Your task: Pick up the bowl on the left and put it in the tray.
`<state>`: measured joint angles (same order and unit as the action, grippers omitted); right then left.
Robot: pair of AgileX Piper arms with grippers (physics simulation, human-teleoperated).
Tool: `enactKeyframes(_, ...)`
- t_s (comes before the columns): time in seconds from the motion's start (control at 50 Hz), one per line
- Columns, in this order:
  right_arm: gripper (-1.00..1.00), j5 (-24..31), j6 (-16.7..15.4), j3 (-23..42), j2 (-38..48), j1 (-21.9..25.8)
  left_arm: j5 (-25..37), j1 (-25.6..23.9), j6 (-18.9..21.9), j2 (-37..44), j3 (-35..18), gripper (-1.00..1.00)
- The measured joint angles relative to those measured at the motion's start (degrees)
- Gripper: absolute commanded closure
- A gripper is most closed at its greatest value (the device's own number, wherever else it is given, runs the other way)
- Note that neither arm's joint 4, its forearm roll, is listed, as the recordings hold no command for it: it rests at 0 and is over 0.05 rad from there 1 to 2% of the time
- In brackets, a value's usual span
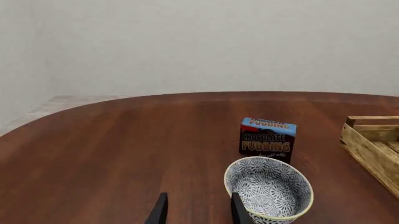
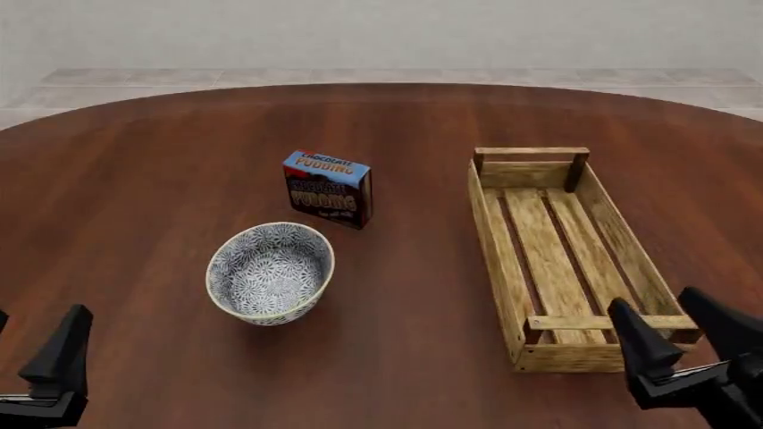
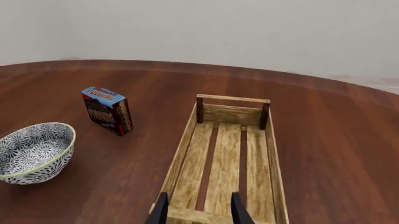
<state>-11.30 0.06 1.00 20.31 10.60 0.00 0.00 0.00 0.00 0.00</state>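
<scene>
The blue-and-white patterned bowl (image 2: pixel 271 272) stands upright on the brown table, left of centre. The light-wood tray (image 2: pixel 495 243) lies lengthwise to its right, with nothing in it. My left gripper (image 2: pixel 30 344) is open at the near left edge, short of the bowl and to its left. In the left wrist view the bowl (image 1: pixel 268 187) sits just beside one finger of the open left gripper (image 1: pixel 199 212). My right gripper (image 2: pixel 674 326) is open over the tray's near right corner. The right wrist view shows the right gripper (image 3: pixel 199 212) above the tray (image 3: pixel 182 158), with the bowl (image 3: pixel 34 151) off to the side.
A chocolate pudding box (image 2: pixel 328 189) stands upright just behind the bowl, between it and the table's far side. It also shows as the pudding box (image 1: pixel 268 139) and the pudding box (image 3: pixel 107 110). A corner of the tray (image 1: pixel 367 154) reaches into the left wrist view.
</scene>
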Motion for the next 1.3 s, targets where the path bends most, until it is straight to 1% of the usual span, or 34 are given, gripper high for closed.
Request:
enactKeyframes(0.14,-1.0,-1.0,0.6,1.1,4.2,2.2,0.0,0.0,0.0,0.0,0.0,-1.0)
enactKeyframes(0.3,-1.0,-0.1,1.1,2.8,7.5,5.1,0.0,0.0,0.0,0.0,0.0,-1.0)
enactKeyframes(0.42,-1.0,1.4,1.9,4.4,9.7,7.5,0.0,0.0,0.0,0.0,0.0,-1.0)
enactKeyframes(0.68,-1.0,4.8,5.3,8.0,14.4,12.6,0.0,0.0,0.0,0.0,0.0,-1.0)
enactKeyframes(0.92,-1.0,9.4,6.7,11.9,17.6,17.5,0.0,0.0,0.0,0.0,0.0,-1.0)
enactKeyframes(1.06,-1.0,12.3,6.6,14.6,20.3,20.5,0.0,0.0,0.0,0.0,0.0,-1.0)
enactKeyframes(1.3,-1.0,14.3,3.7,17.8,26.7,23.2,0.0,0.0,0.0,0.0,0.0,-1.0)
